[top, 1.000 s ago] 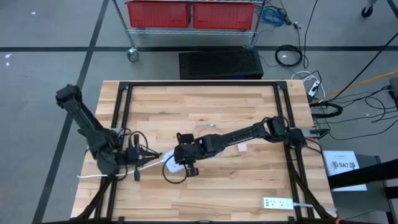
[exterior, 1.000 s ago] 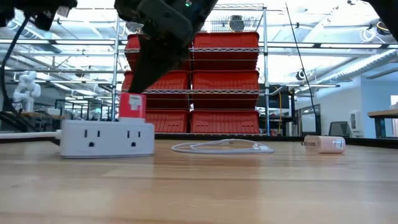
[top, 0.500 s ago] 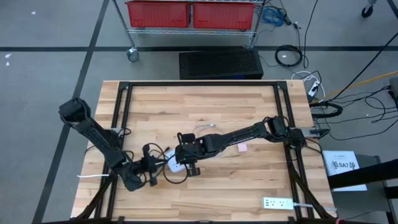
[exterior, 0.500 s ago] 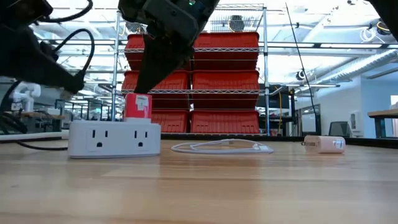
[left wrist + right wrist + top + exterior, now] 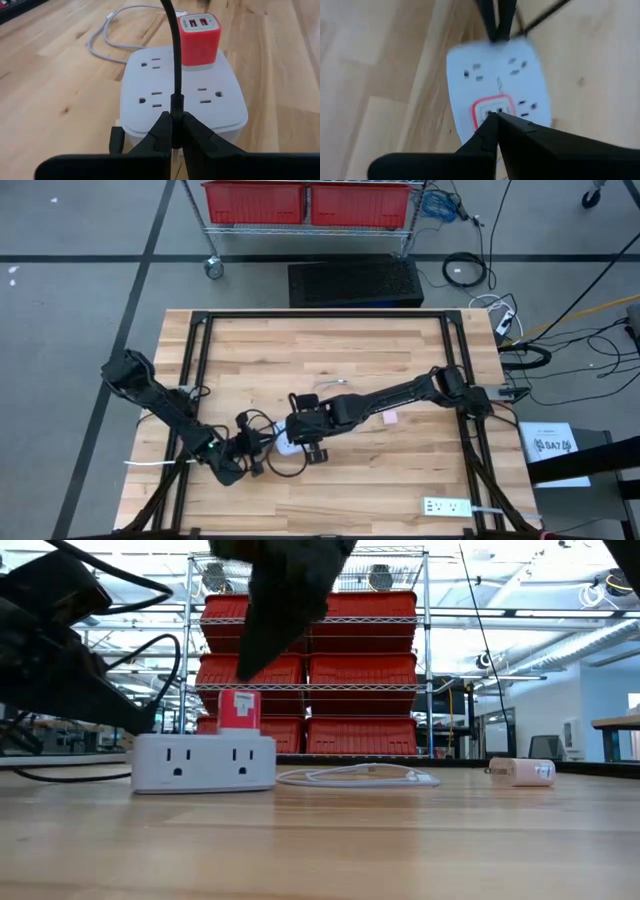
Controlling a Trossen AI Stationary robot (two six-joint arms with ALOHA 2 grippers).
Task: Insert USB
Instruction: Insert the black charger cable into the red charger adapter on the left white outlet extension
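Note:
A white power strip (image 5: 150,95) lies flat on the wooden table (image 5: 330,350), with a red two-port USB charger (image 5: 199,42) plugged into it and standing upright. My left gripper (image 5: 174,122) is at the strip's left end (image 5: 265,448), shut on a black cord. My right gripper (image 5: 493,117) is shut and hovers just above the charger (image 5: 238,710); the low view shows a small gap under its tip (image 5: 247,672). I see nothing between its fingers. A white cable (image 5: 355,777) lies loose on the table behind the strip. My left gripper pinches the black cord (image 5: 175,100) between its two fingers, right at the power strip's end. The fingers (image 5: 160,135) come in nearly level from the table's left. The cord runs on past the fingertips over the strip, which rests flat on the table.
A small pale adapter (image 5: 520,772) lies to the right of the white cable. A second white power strip (image 5: 447,505) sits near the table's near right corner. Black cord loops (image 5: 285,468) lie on the near side of the strip. Red bins fill a shelf beyond the table.
My left arm has swung toward the table's near edge and right, closing in on the strip's left end. The power strip with the red charger has slid a little toward the table's right. My right gripper has stayed above the charger, following it.

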